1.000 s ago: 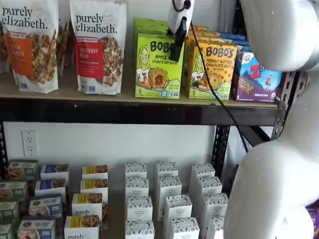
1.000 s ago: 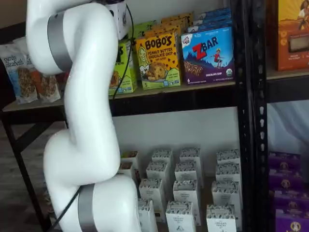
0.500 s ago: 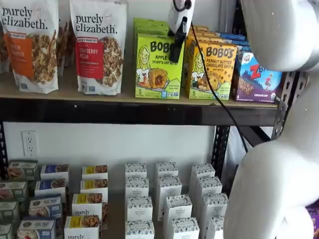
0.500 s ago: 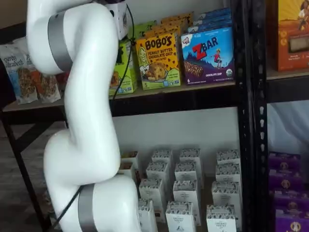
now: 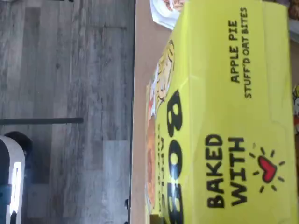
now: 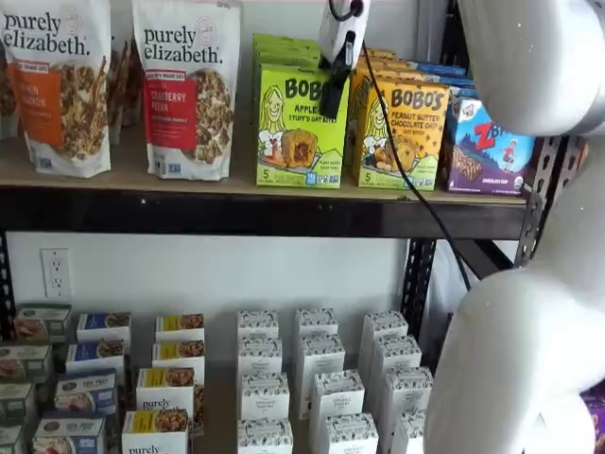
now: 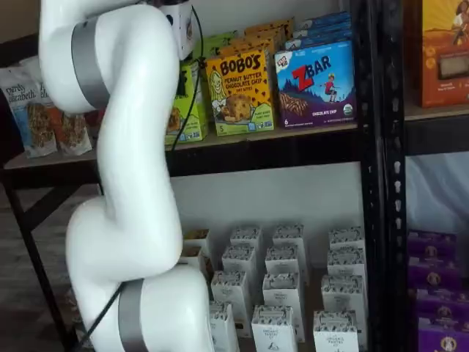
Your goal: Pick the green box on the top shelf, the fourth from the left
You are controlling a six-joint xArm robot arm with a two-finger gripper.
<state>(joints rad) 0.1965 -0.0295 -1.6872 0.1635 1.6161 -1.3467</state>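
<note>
Lettering "Apple Pie" on the green box (image 5: 224,116) shows in the wrist view; a shelf view shows the gripper (image 6: 333,95) at its one o'clock corner, grip impossible to judge.

Shop-like shelves (image 6: 236,210) of boxed snacks (image 6: 265,378)

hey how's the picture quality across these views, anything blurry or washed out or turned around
Wrist view: turned on its side, and the green box takes up about the right half, its print easy to read. Shelf view: the white arm is overexposed and blocks the right side, yet the green box and the top shelf read sharply. Other shelf view: the arm hides most of the box, and the left edge is dim.
</note>
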